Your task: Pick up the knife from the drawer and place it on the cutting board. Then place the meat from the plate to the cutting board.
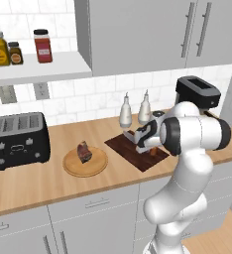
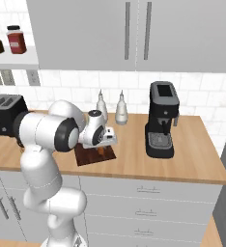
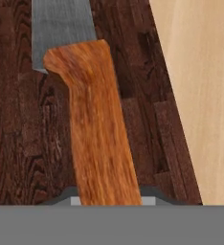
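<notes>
my gripper (image 1: pixel 144 140) clamped on knife (image 3: pixel 92 119) handle, low over cutting board (image 1: pixel 125 147); release pending. meat (image 1: pixel 84 152) on plate (image 1: pixel 86 166), well apart from board: second transfer not yet done.

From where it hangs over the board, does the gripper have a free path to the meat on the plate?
Probably yes. The meat sits exposed on the plate, beside the cutting board, with bare counter between. The gripper must release the knife first.
</notes>
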Robot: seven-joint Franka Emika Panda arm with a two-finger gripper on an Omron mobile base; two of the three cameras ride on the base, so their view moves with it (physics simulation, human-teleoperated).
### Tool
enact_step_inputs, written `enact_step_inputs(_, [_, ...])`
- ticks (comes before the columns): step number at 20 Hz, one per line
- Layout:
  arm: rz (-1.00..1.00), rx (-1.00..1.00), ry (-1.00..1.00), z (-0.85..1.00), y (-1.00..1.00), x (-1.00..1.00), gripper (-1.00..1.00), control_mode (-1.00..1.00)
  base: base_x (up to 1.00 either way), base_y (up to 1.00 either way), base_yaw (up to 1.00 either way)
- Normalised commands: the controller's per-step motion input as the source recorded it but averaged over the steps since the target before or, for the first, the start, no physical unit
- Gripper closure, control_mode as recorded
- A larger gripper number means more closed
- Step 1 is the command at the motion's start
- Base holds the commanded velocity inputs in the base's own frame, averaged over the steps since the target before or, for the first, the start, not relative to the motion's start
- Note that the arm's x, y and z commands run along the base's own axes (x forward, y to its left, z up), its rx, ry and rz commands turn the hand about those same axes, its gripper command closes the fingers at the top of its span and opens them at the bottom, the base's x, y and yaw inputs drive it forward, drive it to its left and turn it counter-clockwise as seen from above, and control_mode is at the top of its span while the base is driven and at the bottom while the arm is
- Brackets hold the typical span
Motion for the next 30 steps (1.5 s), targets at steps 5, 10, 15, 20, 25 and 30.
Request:
enact_step_inputs(5, [0.0, 0.0, 0.0, -0.05, 0.0, -0.06, -1.0, -1.0, 0.0, 0.0, 0.0])
enact_step_inputs(10, [0.0, 0.0, -0.03, 0.48, 0.05, -0.14, -1.0, -1.0, 0.0, 0.0, 0.0])
enact_step_inputs(15, [0.0, 0.0, -0.1, 0.78, 0.69, -0.93, -1.0, -1.0, 0.0, 0.0, 0.0])
enact_step_inputs(20, [0.0, 0.0, -0.01, 0.56, 1.0, -0.64, -1.0, -1.0, 0.0, 0.0, 0.0])
enact_step_inputs(25, [-0.01, 0.0, 0.01, 0.69, 1.0, -0.14, -1.0, -1.0, 0.0, 0.0, 0.0])
enact_step_inputs(30, [-0.08, 0.0, 0.11, 0.56, 1.0, 0.0, -1.0, -1.0, 0.0, 0.0, 0.0])
